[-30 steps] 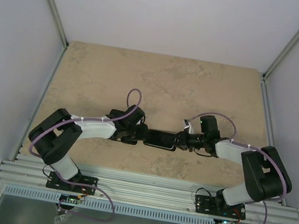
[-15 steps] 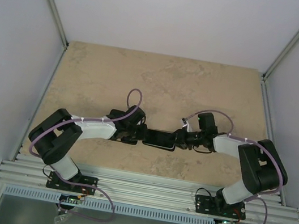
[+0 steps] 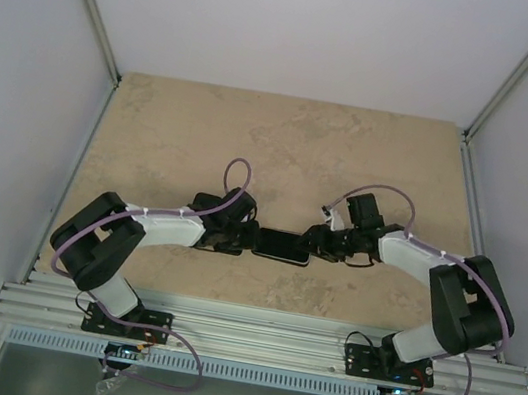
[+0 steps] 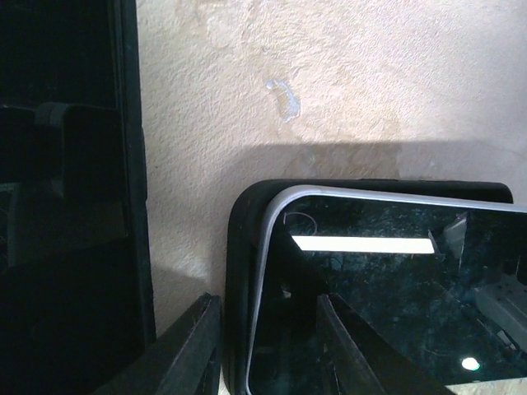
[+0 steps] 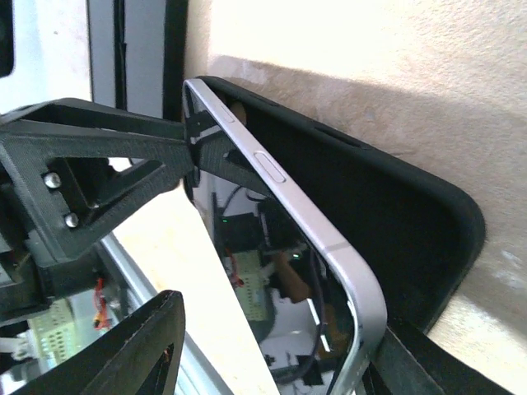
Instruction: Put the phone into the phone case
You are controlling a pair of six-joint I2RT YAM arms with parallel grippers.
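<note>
Right wrist view: the phone [image 5: 280,271] lies half-seated in the phone case [image 5: 370,206], one long edge raised, by the near edge of the bench [image 3: 256,125]. The left gripper [image 4: 265,306] pinches the phone case end; the right gripper [image 5: 276,341] has its fingers spread. Remaining: press flush.

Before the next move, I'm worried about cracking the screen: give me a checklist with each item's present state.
1. Phone seated flat in phone case: not ok, one long edge rides above the wall.
2. Phone corner by the left gripper inside the case: ok.
3. Right gripper open: ok, jaws straddle the phone's end.
4. Left gripper firm on its end: cannot tell.
5. Case flat on table: cannot tell.
</note>
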